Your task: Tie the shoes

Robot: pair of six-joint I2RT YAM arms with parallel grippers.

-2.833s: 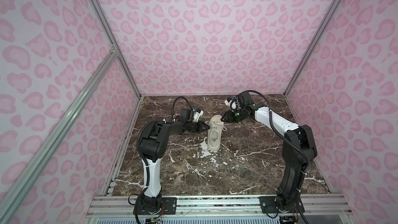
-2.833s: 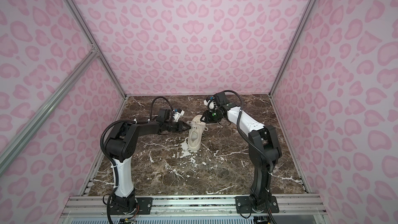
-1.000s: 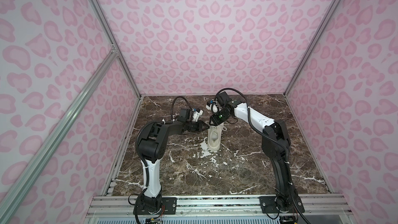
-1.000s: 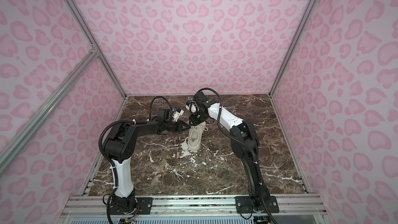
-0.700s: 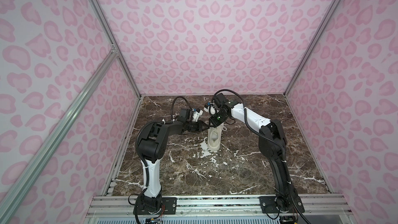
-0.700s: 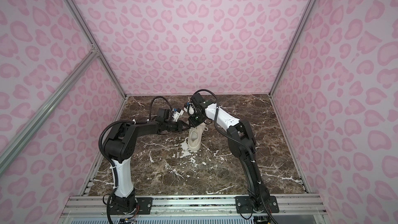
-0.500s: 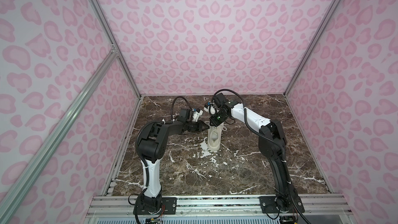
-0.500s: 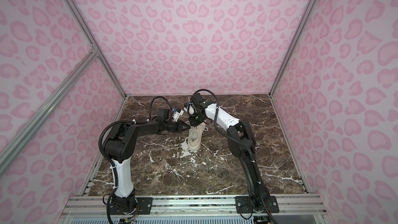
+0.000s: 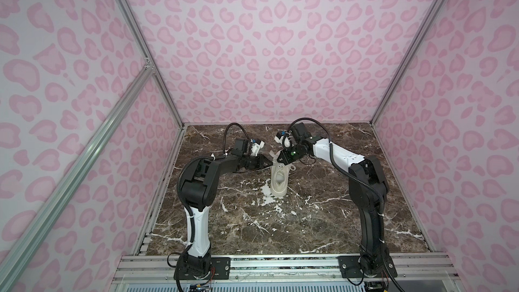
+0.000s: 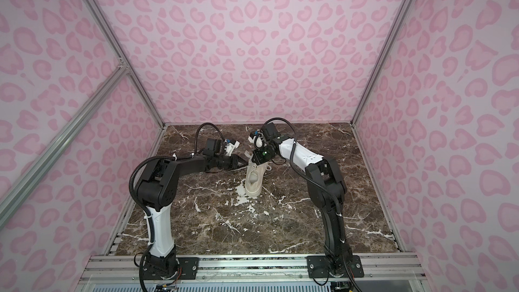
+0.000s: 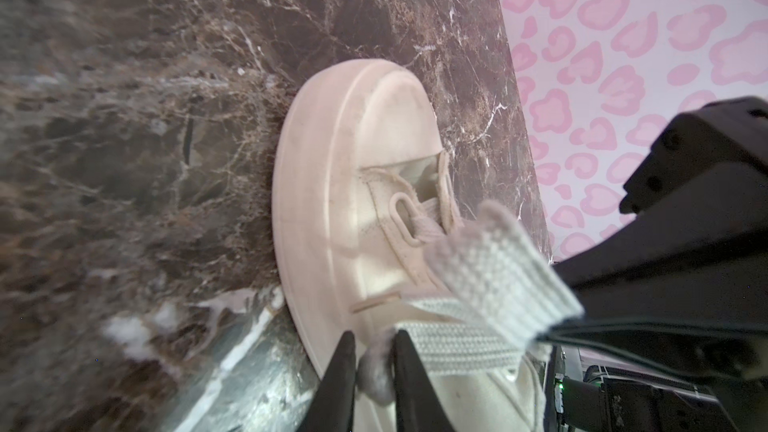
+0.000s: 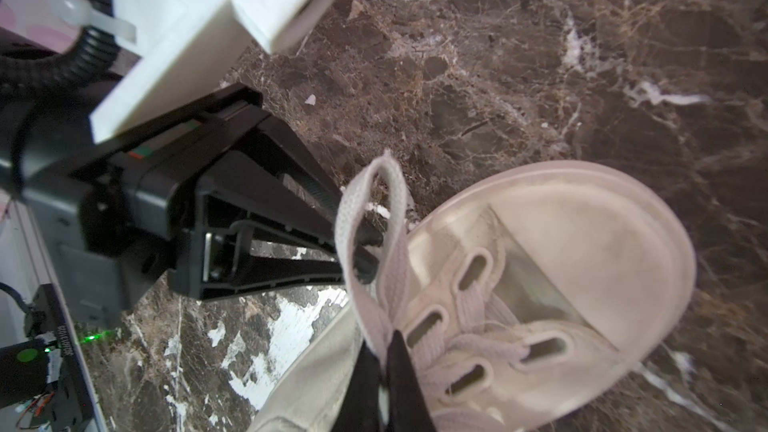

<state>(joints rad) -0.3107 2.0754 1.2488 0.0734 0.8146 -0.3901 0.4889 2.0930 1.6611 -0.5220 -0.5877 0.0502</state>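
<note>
The cream shoe (image 9: pixel 279 183) (image 10: pixel 255 182) stands on the marble in both top views, toe toward the back wall. My left gripper (image 9: pixel 269 161) comes in from its left side and my right gripper (image 9: pixel 278 160) from its right, and they meet over the lacing. In the left wrist view the left gripper (image 11: pixel 375 353) is shut on a bunched bit of flat lace (image 11: pixel 457 342). In the right wrist view the right gripper (image 12: pixel 380 363) is shut on the foot of an upright lace loop (image 12: pixel 357 218), beside the eyelets (image 12: pixel 469 270). The left gripper (image 12: pixel 368 253) sits behind that loop.
The brown marble tabletop (image 9: pixel 309 220) is closed in by pink patterned walls on three sides. An aluminium rail (image 9: pixel 280 265) with both arm bases runs along the front. White veining (image 9: pixel 265 195) lies beside the shoe's heel.
My right gripper swung left from beside the shoe to over its lacing and has closed on the lace loop. The left gripper has kept its hold and place.
</note>
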